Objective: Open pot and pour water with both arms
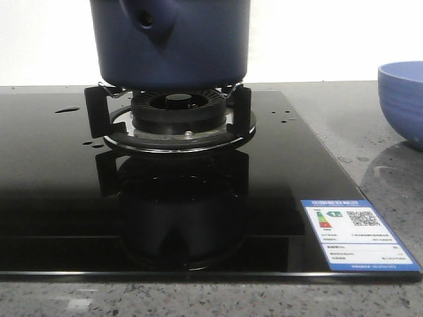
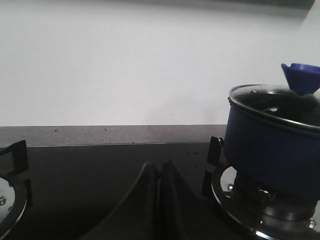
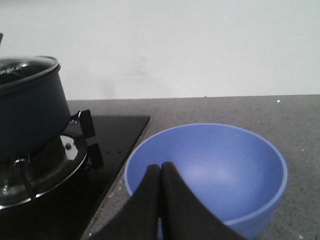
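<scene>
Lid [image 2: 280, 97] covers the pot [image 1: 170, 43] on the burner [image 1: 177, 113]; left gripper [image 2: 160, 172] and right gripper [image 3: 160, 172] are both pressed closed, empty, the left above the hob beside the pot, the right above the bowl [image 3: 210, 170].

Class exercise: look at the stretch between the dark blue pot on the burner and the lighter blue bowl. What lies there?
In the front view, between the pot and the bowl lie the black glass hob edge and grey counter, with only small water drops.

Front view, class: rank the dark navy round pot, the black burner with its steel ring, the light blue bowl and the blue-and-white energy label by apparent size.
1. Dark navy round pot, though its top is cropped.
2. Black burner with its steel ring.
3. Blue-and-white energy label and light blue bowl: unsure, since the bowl is cut off and the label lies nearer.
</scene>
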Robot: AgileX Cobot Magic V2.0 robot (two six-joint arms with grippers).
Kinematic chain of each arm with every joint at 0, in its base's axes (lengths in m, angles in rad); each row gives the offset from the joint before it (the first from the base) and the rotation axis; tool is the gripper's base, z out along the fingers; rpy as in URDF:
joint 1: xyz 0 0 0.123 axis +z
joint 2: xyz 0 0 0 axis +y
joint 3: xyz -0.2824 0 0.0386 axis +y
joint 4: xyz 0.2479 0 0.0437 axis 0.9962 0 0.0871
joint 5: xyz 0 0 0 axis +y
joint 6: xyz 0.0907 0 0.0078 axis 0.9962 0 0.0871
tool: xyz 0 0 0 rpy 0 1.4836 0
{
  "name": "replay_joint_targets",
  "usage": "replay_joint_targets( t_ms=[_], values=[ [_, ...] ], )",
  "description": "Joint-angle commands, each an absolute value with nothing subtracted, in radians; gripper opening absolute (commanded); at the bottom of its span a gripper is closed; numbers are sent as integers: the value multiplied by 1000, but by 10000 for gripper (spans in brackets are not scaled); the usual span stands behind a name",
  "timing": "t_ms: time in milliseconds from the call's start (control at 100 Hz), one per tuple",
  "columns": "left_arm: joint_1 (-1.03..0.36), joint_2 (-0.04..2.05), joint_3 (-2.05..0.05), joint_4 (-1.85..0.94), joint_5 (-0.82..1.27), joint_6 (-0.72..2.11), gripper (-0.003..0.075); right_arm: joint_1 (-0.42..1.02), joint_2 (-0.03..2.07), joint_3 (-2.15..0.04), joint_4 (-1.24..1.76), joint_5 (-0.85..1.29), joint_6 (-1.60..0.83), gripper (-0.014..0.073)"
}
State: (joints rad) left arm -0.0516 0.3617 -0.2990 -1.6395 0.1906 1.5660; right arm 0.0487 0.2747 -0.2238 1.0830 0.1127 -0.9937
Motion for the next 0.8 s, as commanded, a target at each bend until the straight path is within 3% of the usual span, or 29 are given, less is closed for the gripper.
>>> replay_joint_targets(
  t_ms=[0,790],
  values=[
    [-61,318,-307,-1715,192,1570,-19,48,254,-241,1132,30,-1005,-55],
    [-61,303,-306,-1744,196,1568,-19,48,252,-229,1137,36,-1005,-56]
  ],
)
